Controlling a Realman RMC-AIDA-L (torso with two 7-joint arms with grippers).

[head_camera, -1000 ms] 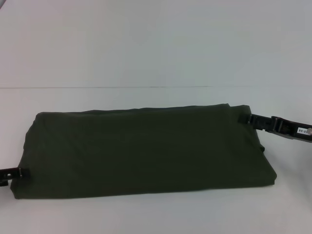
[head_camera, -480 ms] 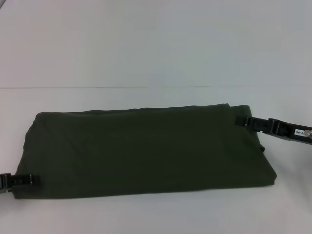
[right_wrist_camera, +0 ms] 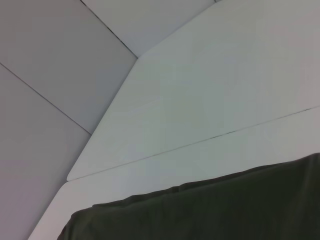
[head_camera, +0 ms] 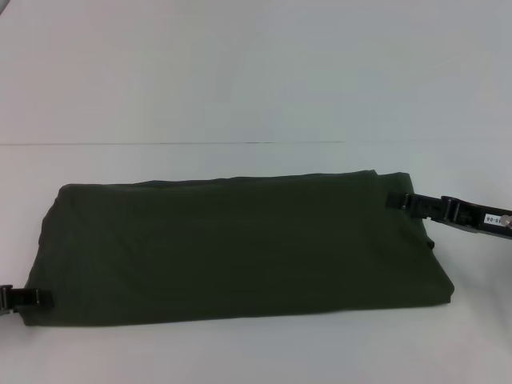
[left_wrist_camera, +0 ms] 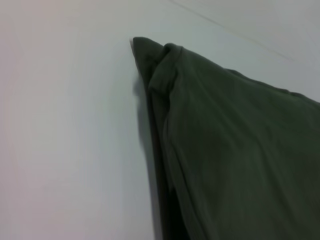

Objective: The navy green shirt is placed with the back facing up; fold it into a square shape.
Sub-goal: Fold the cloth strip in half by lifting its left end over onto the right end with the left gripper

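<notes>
At the near left corner of the folded cloth the left gripper [head_camera: 32, 299] reaches in from the left edge of the head view, its black tip touching the hem where the fabric meets the table; whether its jaws are spread or pinched on the cloth cannot be told, since only a short stub of it shows. At the far right corner the right gripper [head_camera: 398, 200] comes in from the right, its tip hovering above the shirt's edge; its jaws likewise cannot be made out, and a small white label sits farther back on its body. Between the two lies the navy green shirt [head_camera: 240, 248], folded into a long band across the white table [head_camera: 240, 96], wider at the near edge than at the far one. The left wrist view shows one pointed corner of the shirt [left_wrist_camera: 225, 150] with stacked layers along its side edge. The right wrist view shows its rumpled far edge [right_wrist_camera: 210, 210], with a thin seam across the tabletop and pale grey wall panels beyond.
</notes>
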